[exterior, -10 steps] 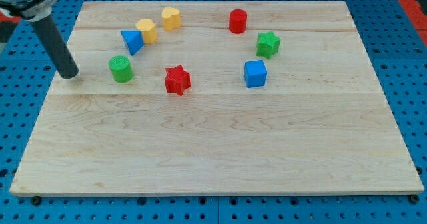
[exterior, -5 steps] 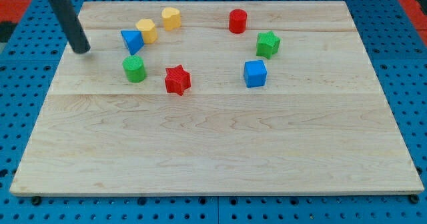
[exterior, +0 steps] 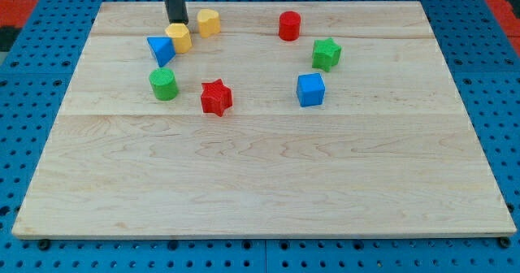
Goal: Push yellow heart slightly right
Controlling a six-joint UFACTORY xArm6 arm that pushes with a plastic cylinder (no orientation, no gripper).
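Observation:
The yellow heart point(exterior: 209, 21) lies near the view's top, left of centre, on the wooden board point(exterior: 268, 167). My tip point(exterior: 178, 22) stands just to the left of the heart, a small gap apart, and right above a second yellow block point(exterior: 179, 37), close to it. The dark rod rises out of the view's top edge. A blue triangle point(exterior: 161, 50) touches the second yellow block on its lower left.
A green cylinder point(exterior: 163, 84) and a red star point(exterior: 216, 97) lie below the yellow blocks. A red cylinder point(exterior: 289, 25), a green star point(exterior: 327, 54) and a blue cube point(exterior: 310, 89) sit to the right. A blue pegboard surrounds the board.
My tip swept from the board's left edge up and right to beside the yellow heart. The green cylinder was shifted slightly right early on. The other blocks have not moved.

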